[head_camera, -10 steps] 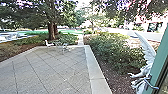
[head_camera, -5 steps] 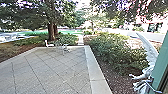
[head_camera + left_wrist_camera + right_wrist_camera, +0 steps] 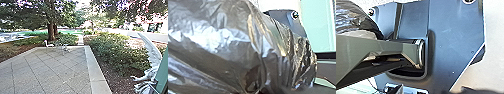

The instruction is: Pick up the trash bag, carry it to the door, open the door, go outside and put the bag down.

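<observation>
One trash bag (image 3: 218, 47) bulks beside the left wrist, I can't tell either pincer's state, and a slow, level drive over the paving (image 3: 50, 72) toward eleven o'clock should spare it snagging what seems the green door (image 3: 163, 71) at four.

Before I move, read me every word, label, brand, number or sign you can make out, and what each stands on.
No text can be read in these views.
Trash bag: no lettering on the folds that show.
Green door frame: none seen on the part in view.
Distant building: too far off to tell.
</observation>
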Motion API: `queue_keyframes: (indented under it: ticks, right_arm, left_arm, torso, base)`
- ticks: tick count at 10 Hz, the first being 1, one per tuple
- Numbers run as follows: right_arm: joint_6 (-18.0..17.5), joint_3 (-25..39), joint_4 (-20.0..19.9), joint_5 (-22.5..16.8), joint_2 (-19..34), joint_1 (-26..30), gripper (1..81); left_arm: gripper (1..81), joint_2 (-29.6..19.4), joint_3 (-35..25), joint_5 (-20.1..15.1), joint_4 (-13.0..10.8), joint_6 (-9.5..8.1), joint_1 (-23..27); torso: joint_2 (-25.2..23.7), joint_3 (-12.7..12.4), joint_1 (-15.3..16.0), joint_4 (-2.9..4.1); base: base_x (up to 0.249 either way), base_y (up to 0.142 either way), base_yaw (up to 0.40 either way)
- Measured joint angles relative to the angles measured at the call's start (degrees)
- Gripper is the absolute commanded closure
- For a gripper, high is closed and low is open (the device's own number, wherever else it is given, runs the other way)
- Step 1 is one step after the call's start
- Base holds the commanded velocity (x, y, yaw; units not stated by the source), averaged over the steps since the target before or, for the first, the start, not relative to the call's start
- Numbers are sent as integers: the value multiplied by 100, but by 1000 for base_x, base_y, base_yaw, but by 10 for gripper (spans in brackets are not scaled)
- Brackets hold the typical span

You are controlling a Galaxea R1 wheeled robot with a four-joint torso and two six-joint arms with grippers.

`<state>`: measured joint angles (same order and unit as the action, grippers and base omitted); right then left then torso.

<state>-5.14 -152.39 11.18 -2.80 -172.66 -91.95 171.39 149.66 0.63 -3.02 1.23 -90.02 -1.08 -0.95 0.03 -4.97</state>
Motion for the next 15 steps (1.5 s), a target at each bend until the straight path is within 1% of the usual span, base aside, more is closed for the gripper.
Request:
queue_keyframes:
  ticks: [2,3,4,5,6,8,9,11,12,13,14,15]
  right_arm:
    - [-2,-6,-5,-17,-48,-11,10]
    - [-4,-11,-7,-20,-44,-20,10]
    - [-2,-15,-7,-20,-34,-24,10]
    - [-2,-17,-7,-24,-34,-24,10]
    - [-2,-22,-7,-22,-33,-22,10]
    - [-2,-26,-5,-26,-33,-11,10]
    - [-2,-26,-2,-28,-33,-11,10]
    - [-2,-28,-2,-26,-33,-11,10]
    - [0,-28,-2,-20,-33,-11,10]
    - [0,-28,0,-24,-33,6,10]
    - [0,-28,-2,-22,-33,6,10]
    - [0,-28,0,-26,-33,4,10]
  left_arm:
    - [811,-50,-29,-17,0,0,-28]
    - [811,-143,-104,-30,0,-2,-34]
    - [811,-258,-215,-17,2,-24,-20]
    - [811,-383,-333,5,9,-50,9]
    - [811,-503,-482,24,44,-66,35]
    - [811,-667,-785,-6,193,-102,104]
    - [811,-702,-887,-23,267,-105,208]
    - [811,-714,-912,-17,364,-105,410]
    - [811,-733,-918,-22,412,-105,449]
    - [811,-791,-991,-43,443,-105,462]
    - [811,-879,-1141,-63,471,-105,473]
    - [811,-992,-1414,-71,484,-105,538]
  torso:
    - [-2,0,-3,0]
    - [-2,0,-3,15]
    - [-2,0,-3,89]
    - [-2,0,-3,240]
    - [-2,0,-3,430]
    - [-2,0,-3,816]
    - [-2,0,-3,1024]
    - [-2,0,-3,1411]
    - [-2,0,-3,1556]
    - [-2,0,-3,1625]
    - [-2,0,-3,1629]
    - [-2,22,-3,1625]
  base:
    - [0,0,0]
    - [0,0,0]
    - [0,0,0]
    - [0,0,0]
    - [0,0,0]
    - [0,0,0]
    - [0,0,0]
    - [0,0,0]
    - [0,0,0]
    - [0,0,0]
    - [0,0,0]
    - [0,0,0]
